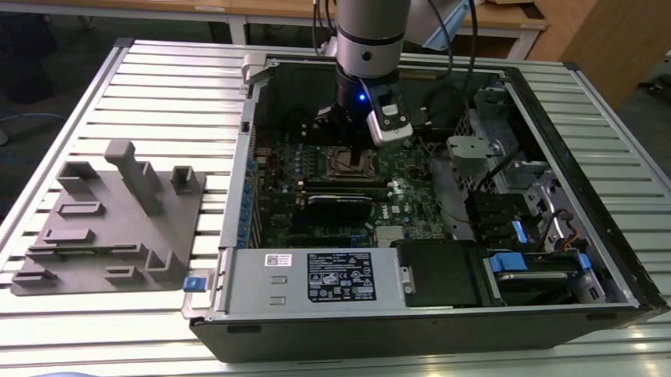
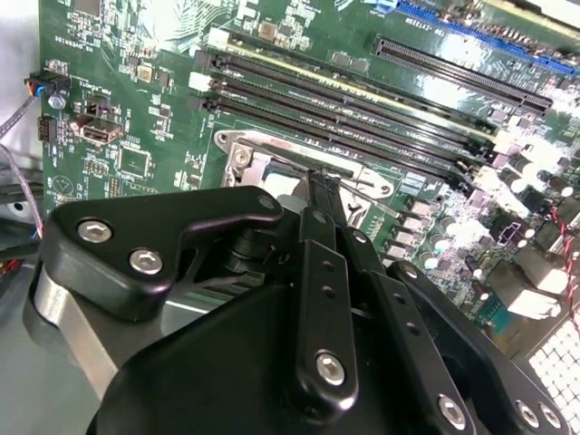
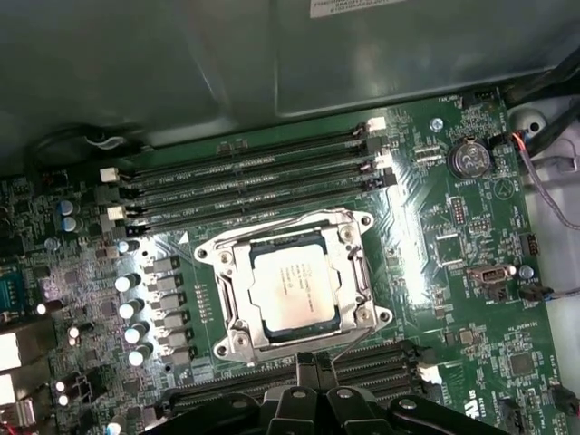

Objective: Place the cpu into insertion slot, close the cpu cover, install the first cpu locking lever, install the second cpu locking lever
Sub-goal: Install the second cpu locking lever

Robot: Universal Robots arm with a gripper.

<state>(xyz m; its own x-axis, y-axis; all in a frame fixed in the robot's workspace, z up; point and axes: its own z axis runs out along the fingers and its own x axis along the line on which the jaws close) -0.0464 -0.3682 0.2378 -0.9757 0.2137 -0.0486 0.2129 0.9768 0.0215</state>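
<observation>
Hanging over the green circuit board (image 1: pixel 346 181) inside the open computer case (image 1: pixel 587 196), gripper (image 3: pixel 314 364) of matte black jointed metal, fingertips drawn narrow with nothing held between them, just off the socket's edge. Seated flat in the insertion slot (image 3: pixel 362 272): the cpu (image 3: pixel 290 290), a dull silver-grey square with a smooth top. Framing the chip, the cpu cover (image 3: pixel 237 282), thin silvery metal with a large square window, lying down around it. Running parallel beside the socket, long narrow black memory slots (image 3: pixel 254 181). Resting on the ribbed metal bench (image 1: pixel 157 86) outside the case, a grey moulded fixture block (image 1: pixel 110 216).
</observation>
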